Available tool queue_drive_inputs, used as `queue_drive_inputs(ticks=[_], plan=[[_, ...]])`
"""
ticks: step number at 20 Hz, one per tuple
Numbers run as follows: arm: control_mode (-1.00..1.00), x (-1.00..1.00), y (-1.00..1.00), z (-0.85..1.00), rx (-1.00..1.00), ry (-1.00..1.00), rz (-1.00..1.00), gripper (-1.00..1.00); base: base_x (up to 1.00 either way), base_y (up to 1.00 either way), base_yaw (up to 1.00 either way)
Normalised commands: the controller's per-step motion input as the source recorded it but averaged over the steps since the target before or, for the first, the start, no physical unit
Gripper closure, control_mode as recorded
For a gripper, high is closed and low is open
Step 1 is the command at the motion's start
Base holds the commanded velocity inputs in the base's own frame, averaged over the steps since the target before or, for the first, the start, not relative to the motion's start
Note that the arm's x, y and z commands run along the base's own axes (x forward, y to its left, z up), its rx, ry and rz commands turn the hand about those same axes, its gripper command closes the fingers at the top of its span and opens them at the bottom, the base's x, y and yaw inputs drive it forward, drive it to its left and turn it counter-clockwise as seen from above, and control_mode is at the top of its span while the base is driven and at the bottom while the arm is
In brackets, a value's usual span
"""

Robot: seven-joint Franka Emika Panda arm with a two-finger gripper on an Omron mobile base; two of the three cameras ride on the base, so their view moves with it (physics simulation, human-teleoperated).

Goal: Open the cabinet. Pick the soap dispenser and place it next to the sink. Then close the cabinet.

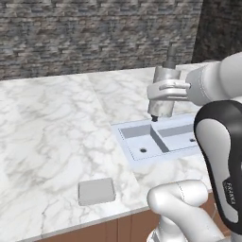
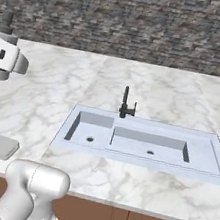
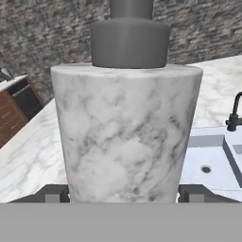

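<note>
Soap dispenser point(image 3: 126, 134), marbled grey with a dark pump top, stands upright between the hand's point(image 1: 162, 92) two dark fingertips point(image 3: 53, 193), which flank the middle of its body; the hand is clamped around it. Dispenser and hand hang above the marble tabletop point(image 1: 56, 127), in front and to the left of the sink point(image 1: 156, 139). A small grey tray point(image 1: 96, 191) lies near the tabletop's front edge, well apart from the sink.

Count at this moment: one soap dispenser point(image 3: 125, 127) showing, marbled body with one dark pump top. One sink point(image 2: 142, 144) sitting in the counter, holding two basins, one drain each. One black faucet point(image 2: 126, 104) standing at its far rim. One grey tray point(image 1: 96, 191) lying near left.
</note>
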Motion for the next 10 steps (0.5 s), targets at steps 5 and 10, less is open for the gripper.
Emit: queue_drive_inputs(ticks=[5, 10], plan=[[1.0, 0.0, 0.0, 0.0, 0.0, 0.0, 0.0, 1.0, 0.0, 0.0, 0.0], [1.0, 0.0, 0.0, 0.0, 0.0, 0.0, 0.0, 1.0, 0.0, 0.0, 0.0]])
